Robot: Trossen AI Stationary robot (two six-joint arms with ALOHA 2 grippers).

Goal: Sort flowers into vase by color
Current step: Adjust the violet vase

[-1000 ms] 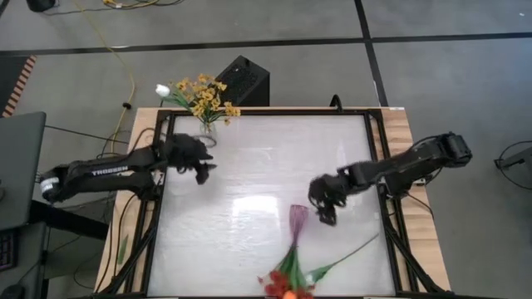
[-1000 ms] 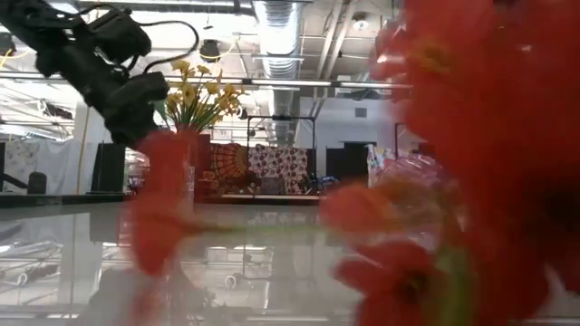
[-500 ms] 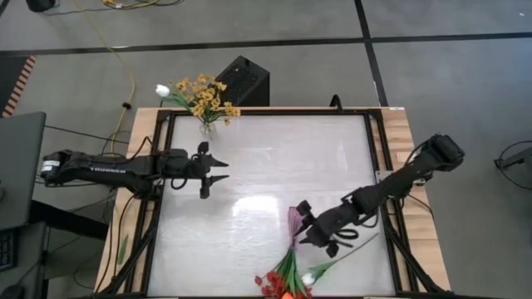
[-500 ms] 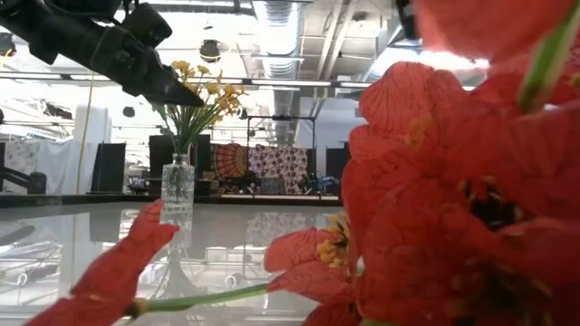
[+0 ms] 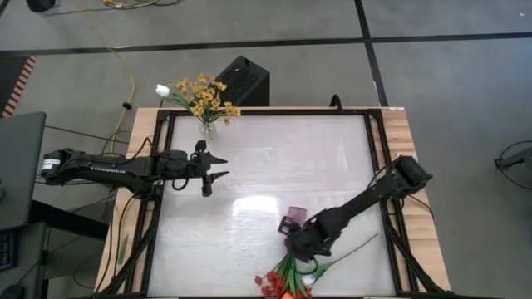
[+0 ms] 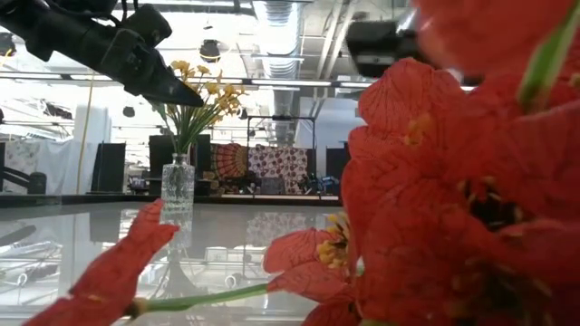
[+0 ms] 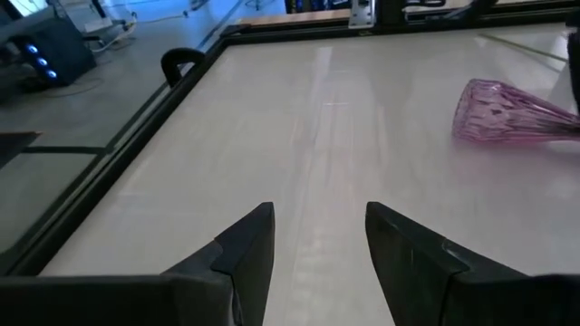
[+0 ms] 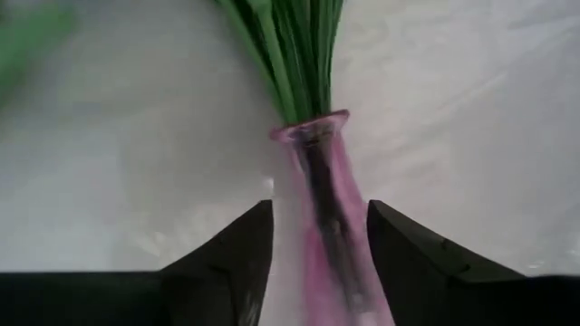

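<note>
Pink glass vase [image 5: 293,219] lies on its side on the white table [image 5: 266,158], lower centre of the high view, its mouth pointing toward the bottom edge. Green stalks [image 8: 294,54] run out of that mouth; the right wrist view shows them packed into the neck. Their heads, red and orange flowers [image 5: 278,282] with one loose white tulip [image 5: 308,279] beside them, fan out at the bottom edge of the high view, and fill the right half of the low view as large red petals [image 6: 453,208]. Right gripper [image 5: 301,241] sits low over the vase neck, arm reaching in from the right edge; its two fingers [image 8: 237,249] stand spread either side of the neck, contact cannot be told. Left gripper [image 5: 213,167] hovers left of centre in the high view, over bare table, fingers [image 7: 245,249] apart and holding nothing. Upper left corner of the table: a clear glass vase [image 6: 178,184] standing upright with yellow sprays [image 5: 208,95] and a white tulip [image 5: 163,90] leaning off to the left. A black box [image 5: 243,80] stands on the floor beyond that corner.
</note>
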